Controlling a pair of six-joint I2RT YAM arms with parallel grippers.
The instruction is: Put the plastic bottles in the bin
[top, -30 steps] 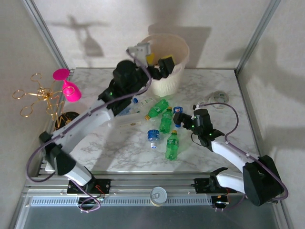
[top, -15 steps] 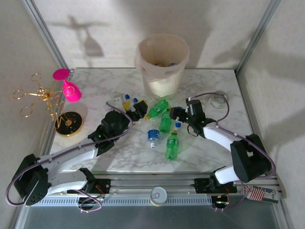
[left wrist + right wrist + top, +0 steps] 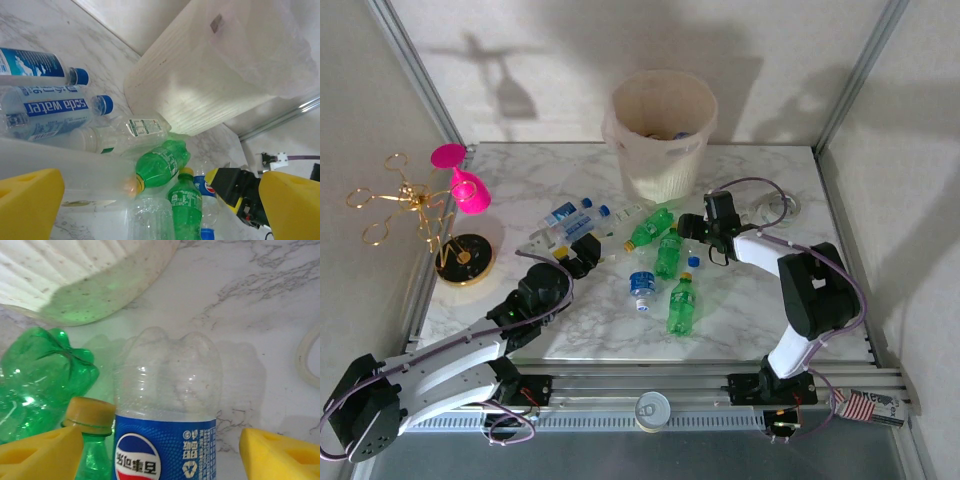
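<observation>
Several plastic bottles lie in the middle of the marble table in front of the cream bin [image 3: 660,130]. My right gripper [image 3: 688,228] straddles a clear bottle with a blue Pepsi label [image 3: 167,405]. It is open, with a gap between each yellow finger [image 3: 280,452] and the bottle. A green bottle's yellow cap [image 3: 90,415] sits beside it. My left gripper [image 3: 582,258] is wide open, low over the left of the pile, facing a clear bottle [image 3: 65,172] and two green bottles [image 3: 160,165] [image 3: 187,205]. The bin [image 3: 210,75] rises behind them.
Two blue-labelled water bottles [image 3: 570,218] lie left of the pile, and a third green bottle [image 3: 681,305] lies nearest me. A pink goblet [image 3: 465,185] and a gold wire stand [image 3: 410,215] sit at the left edge. A clear tape ring [image 3: 775,205] lies far right.
My left arm has drawn back from the bin and come down low by the left bottles. My right gripper has moved up to the Pepsi bottle, and its jaws have narrowed around it.
</observation>
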